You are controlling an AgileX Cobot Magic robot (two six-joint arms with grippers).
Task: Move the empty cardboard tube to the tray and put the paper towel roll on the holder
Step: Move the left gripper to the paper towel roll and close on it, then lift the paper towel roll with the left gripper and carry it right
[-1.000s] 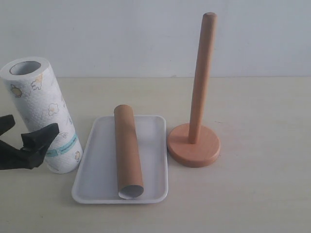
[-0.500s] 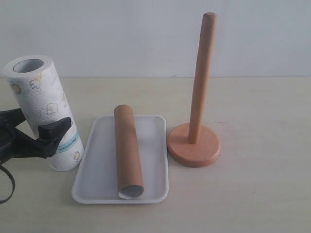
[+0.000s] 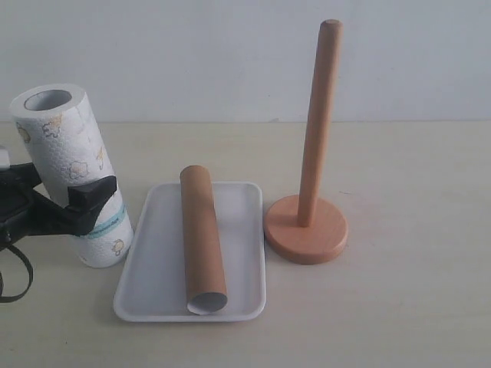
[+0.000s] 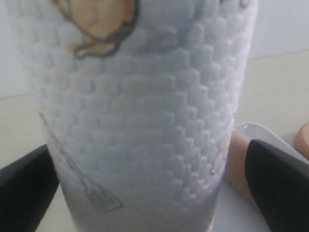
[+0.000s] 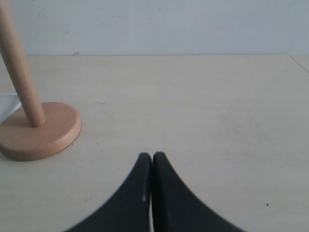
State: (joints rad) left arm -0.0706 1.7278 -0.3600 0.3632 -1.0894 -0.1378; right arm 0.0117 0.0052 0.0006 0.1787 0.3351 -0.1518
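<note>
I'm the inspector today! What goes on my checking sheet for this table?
Surface: pale table, no spills seen.
Job's things: empty cardboard tube lies lengthwise in the tray; paper towel roll stands left of the tray; holder stands upright right of the tray, post bare.
Clutter: nothing seen.
Grippers: left gripper open, one finger on each side of the roll; right gripper shut, holding nothing.
Cables: black cable loop below the left gripper.
Surroundings: plain pale wall behind.

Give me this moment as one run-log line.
stage: roll pickup | left gripper open around paper towel roll | right gripper shut, empty | cardboard tube lying in tray | holder bare
</note>
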